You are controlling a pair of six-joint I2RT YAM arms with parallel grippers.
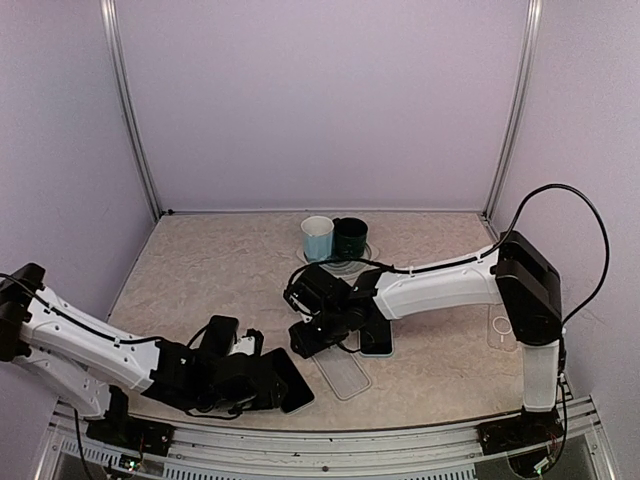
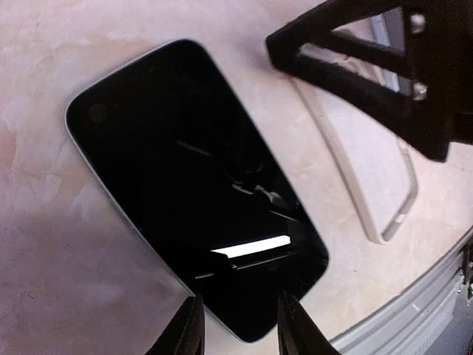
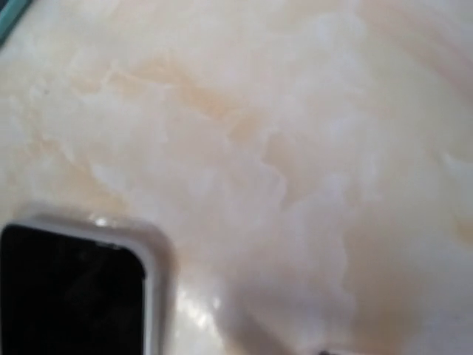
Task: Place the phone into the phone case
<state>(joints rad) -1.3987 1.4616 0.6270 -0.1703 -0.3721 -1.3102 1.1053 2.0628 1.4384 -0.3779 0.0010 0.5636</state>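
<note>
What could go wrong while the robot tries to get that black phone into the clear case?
1. The phone lies flat on the table, and the left gripper straddles only its near end. A thin, glossy slab held there could slip or pivot.
2. The right gripper hangs close to the clear phone case, so the arms might bump, or nudge the case away.
</note>
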